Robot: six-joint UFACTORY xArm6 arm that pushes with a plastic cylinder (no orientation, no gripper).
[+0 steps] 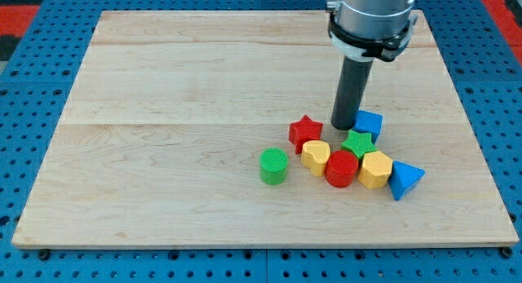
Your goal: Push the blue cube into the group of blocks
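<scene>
The blue cube point(369, 122) sits at the upper right of the group of blocks, touching the green star point(358, 143). My tip point(344, 126) rests on the board just left of the blue cube, between it and the red star point(305, 131). The group also holds a yellow heart point(316, 156), a red cylinder point(341, 169), a yellow hexagon block point(376, 170) and a blue triangle point(404, 179). A green cylinder point(273, 165) stands a little apart at the group's left.
The wooden board point(163, 112) lies on a blue pegboard table point(33, 87). The arm's grey body point(371, 18) hangs over the board's top right.
</scene>
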